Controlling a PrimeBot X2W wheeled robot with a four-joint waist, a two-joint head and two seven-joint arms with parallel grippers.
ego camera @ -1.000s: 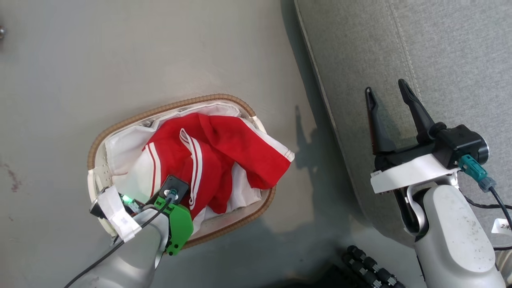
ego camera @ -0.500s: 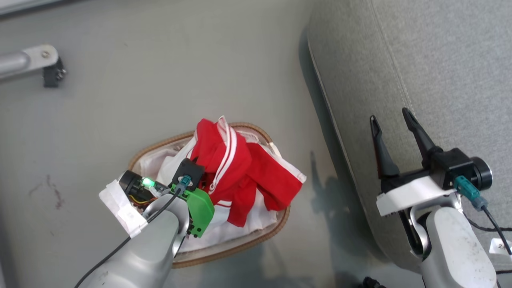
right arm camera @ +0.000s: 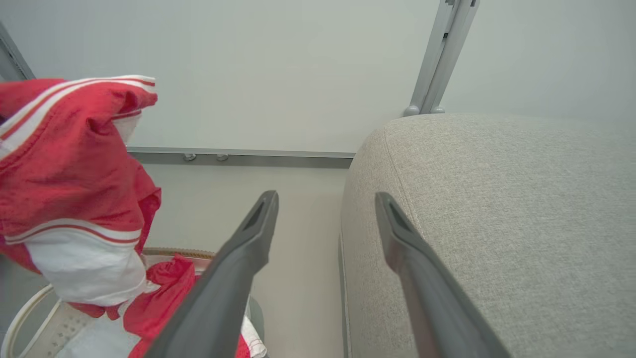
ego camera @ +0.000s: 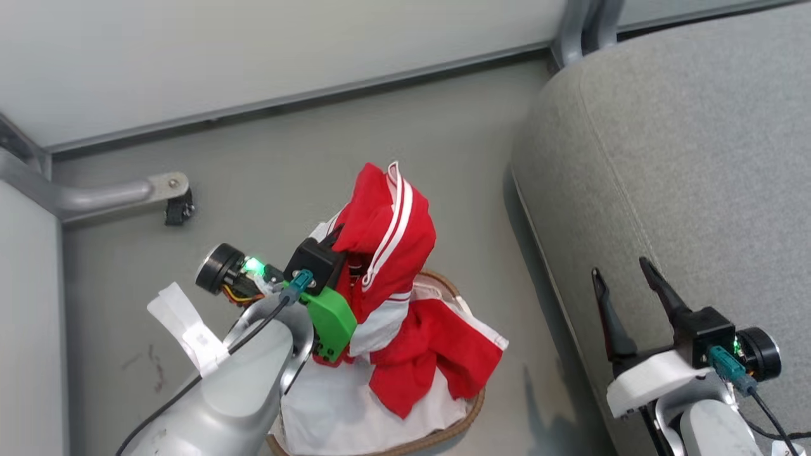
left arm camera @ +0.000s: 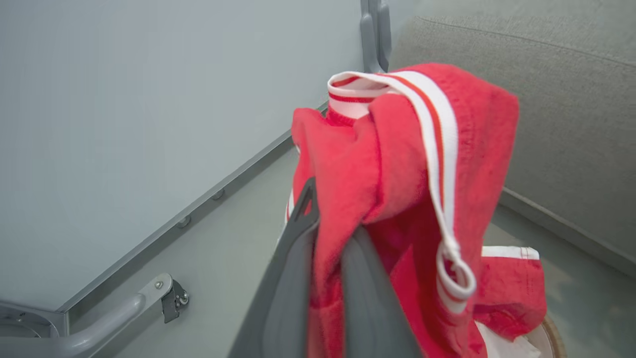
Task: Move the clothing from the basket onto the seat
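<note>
My left gripper is shut on a red piece of clothing with white stripes, held up above the basket. The fabric drapes over the fingers and hides them in the head view. More red clothing lies lower down, on the white liner and over the basket's rim. The grey seat stands to the right of the basket. My right gripper hangs open and empty at the seat's near edge; in the right wrist view the gripper straddles the edge of the seat.
A pale wall runs behind the grey floor. A metal frame leg with a black caster stands left of the basket. A grey upright post rises behind the seat's corner.
The head camera has tilted up. My left gripper has risen with the red garment, pulling it up out of the basket. The right gripper has stayed open beside the seat.
</note>
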